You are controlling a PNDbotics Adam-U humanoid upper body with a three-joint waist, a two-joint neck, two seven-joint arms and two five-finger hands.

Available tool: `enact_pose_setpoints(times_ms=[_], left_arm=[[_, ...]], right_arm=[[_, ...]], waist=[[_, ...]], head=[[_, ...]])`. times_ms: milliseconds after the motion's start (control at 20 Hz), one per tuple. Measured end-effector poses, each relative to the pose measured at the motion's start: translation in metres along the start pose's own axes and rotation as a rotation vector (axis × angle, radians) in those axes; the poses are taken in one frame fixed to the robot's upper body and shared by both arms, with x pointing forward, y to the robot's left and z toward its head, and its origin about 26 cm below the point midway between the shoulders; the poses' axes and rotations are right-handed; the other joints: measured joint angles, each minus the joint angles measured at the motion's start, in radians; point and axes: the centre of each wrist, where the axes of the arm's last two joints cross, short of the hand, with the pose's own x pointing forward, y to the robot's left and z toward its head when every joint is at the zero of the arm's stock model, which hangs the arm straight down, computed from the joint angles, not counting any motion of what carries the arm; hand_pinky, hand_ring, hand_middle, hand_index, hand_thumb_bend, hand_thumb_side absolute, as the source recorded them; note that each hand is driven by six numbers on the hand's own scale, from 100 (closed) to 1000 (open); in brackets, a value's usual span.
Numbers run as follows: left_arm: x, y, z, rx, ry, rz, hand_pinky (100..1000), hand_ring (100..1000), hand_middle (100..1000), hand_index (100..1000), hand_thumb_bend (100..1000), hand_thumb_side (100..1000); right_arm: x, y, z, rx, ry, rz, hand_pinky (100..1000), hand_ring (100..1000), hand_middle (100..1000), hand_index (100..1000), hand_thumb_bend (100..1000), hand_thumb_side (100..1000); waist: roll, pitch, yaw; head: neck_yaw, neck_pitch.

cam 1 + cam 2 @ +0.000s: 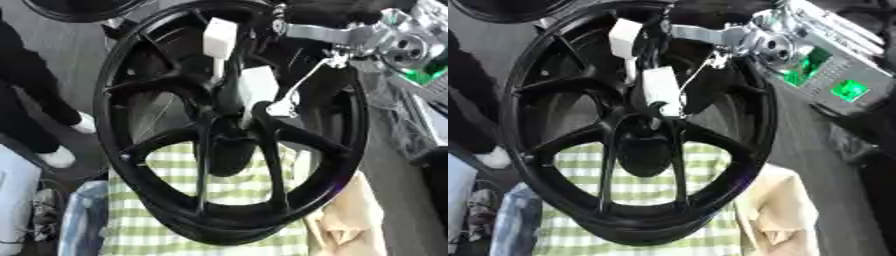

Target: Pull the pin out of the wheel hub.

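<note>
I am reaching my right hand (pixel 254 92) from the upper right into the black wheel (pixel 527 145), its white fingertips spread at the hub (pixel 645 142). The pin itself is hidden; pulling askew could jam it.

We saw a black wheel hub (pixel 229 125) with a smooth, glossy finish that caught light along its spokes. The right hand (pixel 254 82) showed white, matt, plastic-looking fingertips and a polished silver metal wrist joint (pixel 767 45). Under the wheel lay a green-and-white checked cloth (pixel 219 175), soft and matt.
</note>
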Motion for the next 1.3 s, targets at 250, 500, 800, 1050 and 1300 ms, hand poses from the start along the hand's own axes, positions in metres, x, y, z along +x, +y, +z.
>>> enact_pose_setpoints(times_ms=[250, 500, 800, 1050, 1300], left_arm=[[0.0, 0.0, 0.0, 0.001, 0.001, -0.001, 795, 721, 730, 761, 269, 748], [0.0, 0.0, 0.0, 0.002, 0.001, -0.002, 795, 721, 731, 761, 269, 749], [0.0, 0.0, 0.0, 0.002, 0.001, -0.003, 796, 721, 731, 761, 268, 751], [0.0, 0.0, 0.0, 0.003, 0.001, -0.002, 797, 722, 731, 762, 267, 750], [0.0, -0.001, 0.0, 0.003, 0.003, 0.0, 797, 722, 729, 762, 265, 751]], right_arm=[[-0.001, 0.002, 0.0, 0.007, 0.019, -0.011, 818, 766, 692, 794, 398, 319], [-0.002, 0.004, 0.0, 0.011, 0.041, -0.02, 815, 761, 680, 786, 388, 333], [-0.003, 0.006, 0.0, 0.021, 0.058, -0.023, 813, 757, 675, 783, 353, 371], [-0.007, 0.007, -0.002, 0.024, 0.074, -0.023, 813, 754, 676, 783, 336, 394], [-0.011, 0.009, -0.003, 0.03, 0.083, -0.029, 810, 750, 668, 778, 294, 391]], waist=[[0.0, 0.005, 0.005], [0.0, 0.008, 0.01], [0.0, 0.012, 0.011], [0.0, 0.017, 0.015], [0.0, 0.02, 0.018]], head=[[-0.001, 0.0], [-0.002, 0.0], [-0.004, 0.0], [-0.007, 0.0], [-0.009, 0.0]])
